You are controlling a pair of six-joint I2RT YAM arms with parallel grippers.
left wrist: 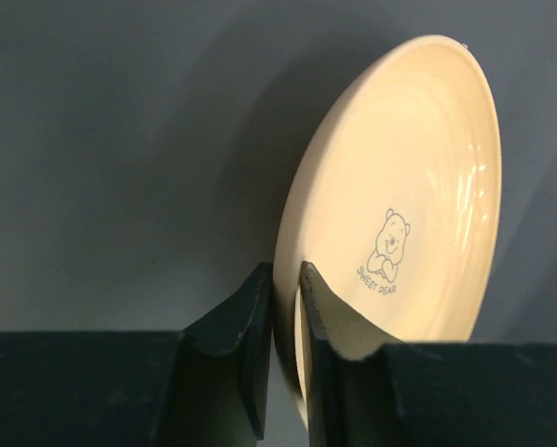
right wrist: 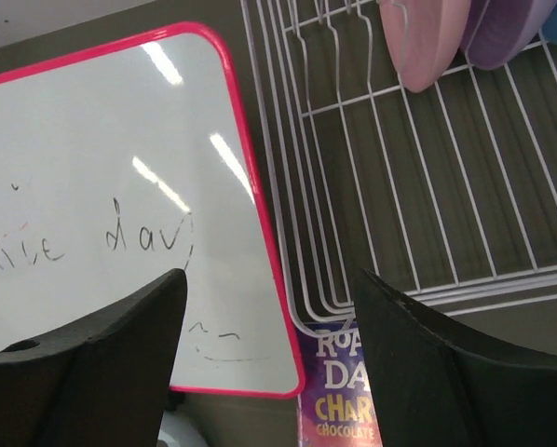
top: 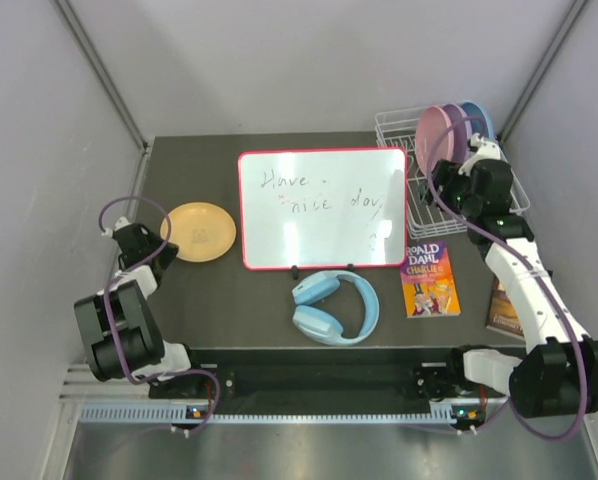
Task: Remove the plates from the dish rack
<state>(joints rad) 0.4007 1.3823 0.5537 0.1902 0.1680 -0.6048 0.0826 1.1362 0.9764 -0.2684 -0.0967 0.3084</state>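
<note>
The yellow-orange plate [top: 198, 231] lies at the left of the table. My left gripper [top: 159, 240] is shut on its near-left rim; in the left wrist view the plate [left wrist: 409, 186], printed with a small bear, has its rim between the two fingers of that gripper [left wrist: 286, 307]. The pink plate [top: 434, 135], the lilac-purple plate [top: 457, 122] and the light blue plate [top: 479, 118] stand upright in the white wire dish rack [top: 391, 130] at the back right. My right gripper [top: 447, 190] is open and empty above the rack's near-left part [right wrist: 400, 205], short of the pink plate [right wrist: 427, 42].
A red-framed whiteboard [top: 322, 208] with writing lies mid-table, its right edge against the rack. Light-blue headphones [top: 334, 307] lie in front of it. A purple Roald Dahl book [top: 431, 277] lies by the rack's near corner, and another book [top: 504, 305] lies under the right arm.
</note>
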